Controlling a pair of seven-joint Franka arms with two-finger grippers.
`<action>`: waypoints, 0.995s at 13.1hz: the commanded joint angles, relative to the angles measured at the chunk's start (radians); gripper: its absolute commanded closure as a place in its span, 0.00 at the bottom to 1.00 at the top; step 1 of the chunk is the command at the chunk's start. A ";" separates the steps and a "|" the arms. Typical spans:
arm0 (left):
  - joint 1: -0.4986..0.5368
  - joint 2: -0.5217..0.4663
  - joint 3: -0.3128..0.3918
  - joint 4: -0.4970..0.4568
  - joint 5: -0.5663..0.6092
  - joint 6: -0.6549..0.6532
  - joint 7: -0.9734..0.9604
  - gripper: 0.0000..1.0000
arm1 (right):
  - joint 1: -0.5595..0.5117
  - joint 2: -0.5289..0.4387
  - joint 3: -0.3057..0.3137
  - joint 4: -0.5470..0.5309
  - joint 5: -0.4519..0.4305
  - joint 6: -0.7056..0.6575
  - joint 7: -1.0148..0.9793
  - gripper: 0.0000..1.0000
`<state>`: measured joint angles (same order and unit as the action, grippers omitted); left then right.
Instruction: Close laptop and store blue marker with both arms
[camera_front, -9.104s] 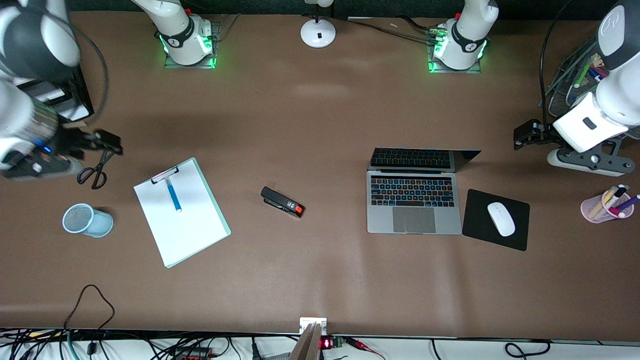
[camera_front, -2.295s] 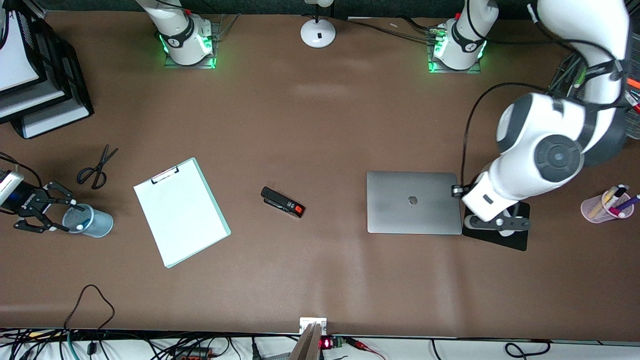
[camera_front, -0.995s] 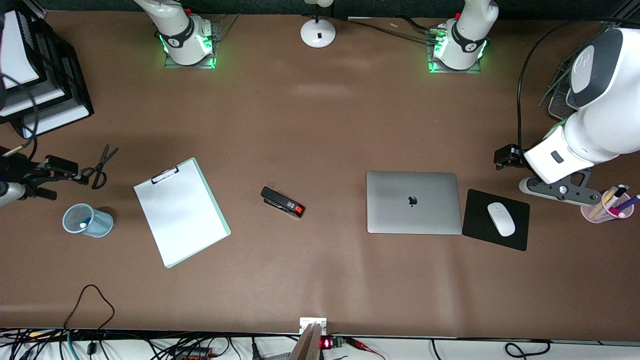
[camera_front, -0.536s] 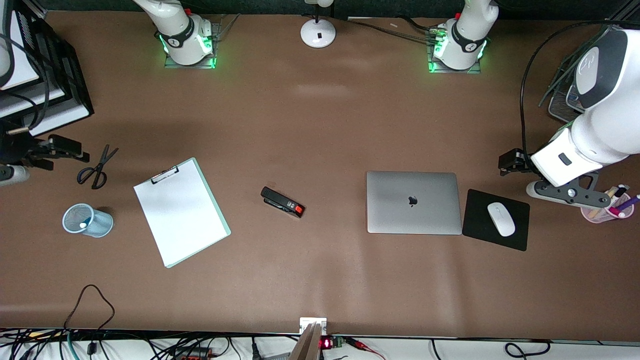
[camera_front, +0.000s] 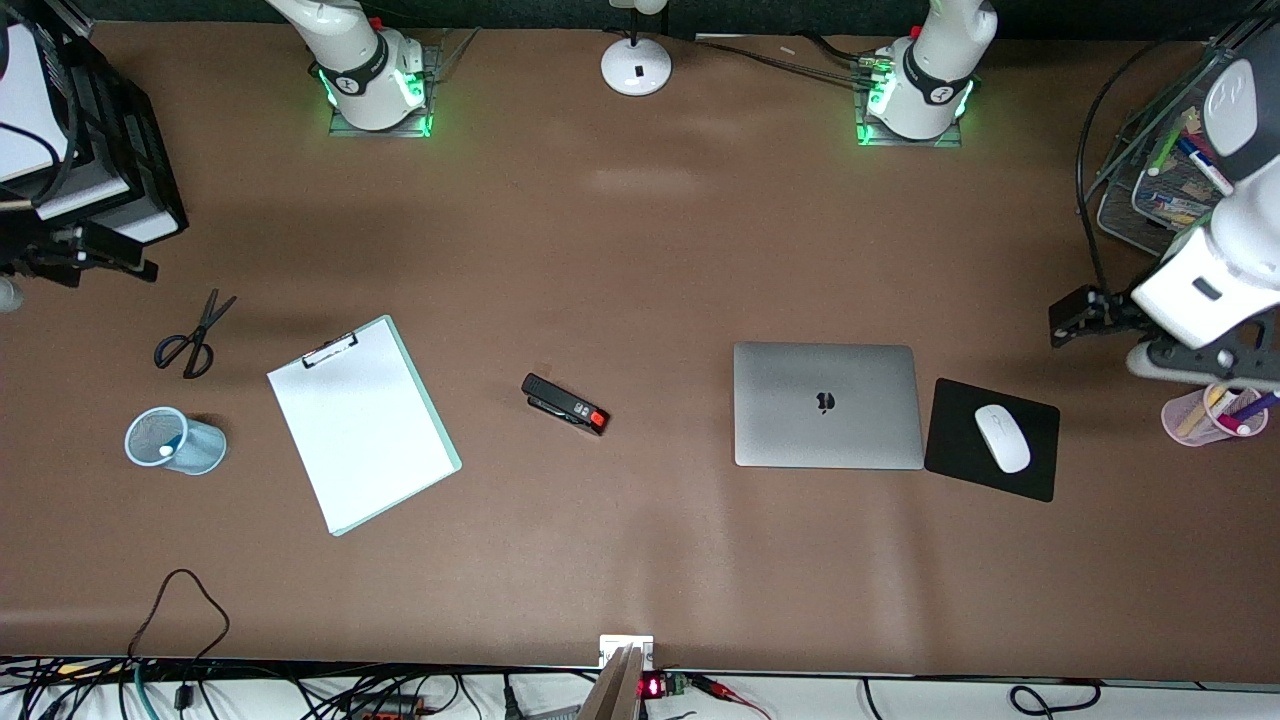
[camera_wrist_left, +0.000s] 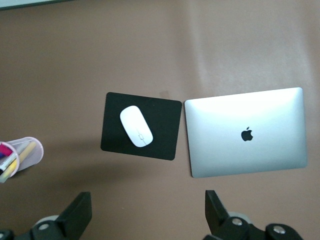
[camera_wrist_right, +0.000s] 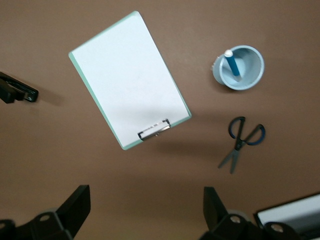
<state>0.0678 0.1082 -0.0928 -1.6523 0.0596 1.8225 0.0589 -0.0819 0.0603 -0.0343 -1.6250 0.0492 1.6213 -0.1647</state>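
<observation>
Since the previous frame I have drawn both arms back toward the table ends. Right gripper, fingers spread and empty, hangs over bare table near the scissors, well apart from the blue marker, which stands in the light-blue cup beside the clipboard. Left gripper, released likewise, hangs over the table's left-arm end near the pink pen cup, apart from the laptop, closed flat beside the mouse pad. Both grippers are partly cut off at the front view's edges.
</observation>
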 joint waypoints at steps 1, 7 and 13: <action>-0.066 -0.100 0.086 -0.112 -0.030 0.041 0.013 0.00 | 0.048 -0.066 0.004 -0.049 -0.067 0.012 0.069 0.00; -0.072 -0.166 0.087 -0.159 -0.060 -0.002 0.018 0.00 | 0.119 -0.066 0.020 -0.045 -0.068 0.064 0.122 0.00; -0.075 -0.153 0.073 -0.113 -0.060 -0.078 0.016 0.00 | 0.174 -0.099 0.024 -0.055 -0.057 0.045 0.125 0.00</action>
<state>-0.0007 -0.0367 -0.0254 -1.7790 0.0165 1.7639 0.0594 0.0836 0.0015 -0.0078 -1.6490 -0.0066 1.6692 -0.0521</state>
